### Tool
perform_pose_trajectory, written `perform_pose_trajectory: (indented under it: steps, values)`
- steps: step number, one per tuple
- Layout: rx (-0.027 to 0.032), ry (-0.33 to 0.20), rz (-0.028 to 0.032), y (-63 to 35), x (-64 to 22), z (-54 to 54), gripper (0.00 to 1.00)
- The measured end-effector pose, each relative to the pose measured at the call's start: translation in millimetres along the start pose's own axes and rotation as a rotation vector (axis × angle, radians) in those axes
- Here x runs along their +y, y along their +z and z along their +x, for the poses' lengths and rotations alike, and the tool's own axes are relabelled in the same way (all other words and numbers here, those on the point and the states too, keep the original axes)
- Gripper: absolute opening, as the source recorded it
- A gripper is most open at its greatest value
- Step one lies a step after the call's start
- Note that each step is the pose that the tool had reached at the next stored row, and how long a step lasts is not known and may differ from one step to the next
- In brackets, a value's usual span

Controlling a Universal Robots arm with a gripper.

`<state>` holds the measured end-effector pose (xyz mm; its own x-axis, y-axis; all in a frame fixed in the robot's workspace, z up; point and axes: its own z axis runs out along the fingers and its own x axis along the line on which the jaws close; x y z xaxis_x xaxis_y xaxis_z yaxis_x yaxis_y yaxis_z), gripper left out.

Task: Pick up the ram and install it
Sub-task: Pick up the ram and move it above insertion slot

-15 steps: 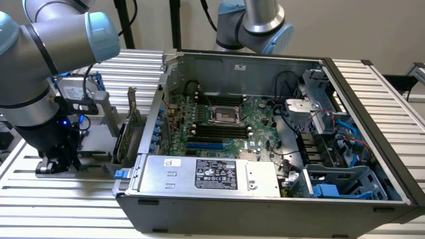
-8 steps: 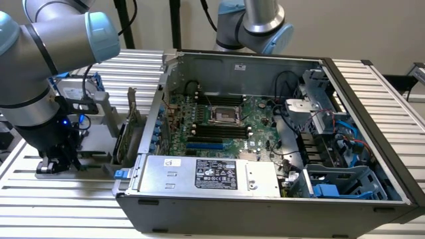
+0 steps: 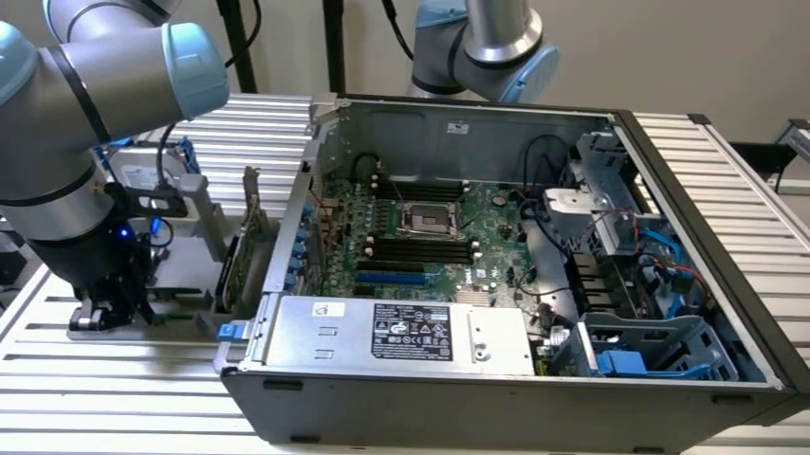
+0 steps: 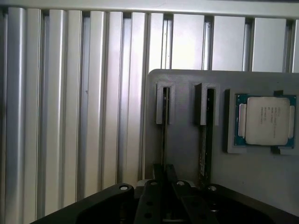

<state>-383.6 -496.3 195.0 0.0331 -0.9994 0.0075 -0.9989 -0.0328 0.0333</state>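
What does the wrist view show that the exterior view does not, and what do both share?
Wrist view: the silver processor chip, and the gripper with its fingers closed on the ram, which stands edge-on in a grey holder beside a second stick. Exterior view: the open computer case, its motherboard and a second arm. Both: the gripper low at the holder, on the slatted table.

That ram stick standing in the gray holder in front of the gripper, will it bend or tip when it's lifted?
Probably stiff: the ram stands straight on its thin edge. Likely light, being so thin. Once clear of the gray holder it should stay upright, since the closed fingers also hold it.
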Motion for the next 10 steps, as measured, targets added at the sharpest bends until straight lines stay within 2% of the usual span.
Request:
perform_pose_trajectory:
  steps: [6,10]
  values:
    - [0.0,0.0,0.0,-1.4,0.0,0.0,0.13]
    - [-0.0001,0.0,0.0001,-7.0,0.2,0.0,0.13]
